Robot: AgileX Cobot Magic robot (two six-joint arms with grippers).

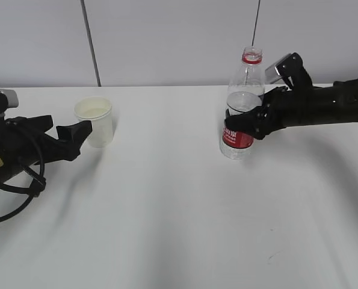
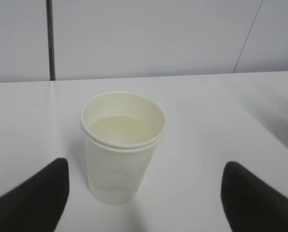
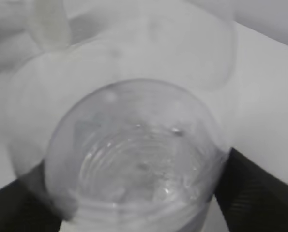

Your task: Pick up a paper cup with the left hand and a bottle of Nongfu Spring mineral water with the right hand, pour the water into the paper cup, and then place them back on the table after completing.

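The white paper cup point(image 1: 94, 123) stands upright on the table point(image 1: 166, 217) at the left, with pale liquid inside point(image 2: 122, 129). My left gripper point(image 1: 76, 133) sits just left of it and is open. In the left wrist view its fingers stand wide on both sides of the cup point(image 2: 122, 154) without touching it. The capless Nongfu Spring bottle point(image 1: 243, 90) with a red label stands upright at the right, part full of water point(image 1: 242, 103). My right gripper point(image 1: 242, 125) reaches around its label. A thin strip of table shows between one finger point(image 3: 260, 193) and the bottle wall point(image 3: 139, 159).
A grey panelled wall with dark seams runs along the table's far edge. The left arm's loose black cables point(image 1: 16, 192) hang over the table at the left. The right arm point(image 1: 329, 105) lies across the right side.
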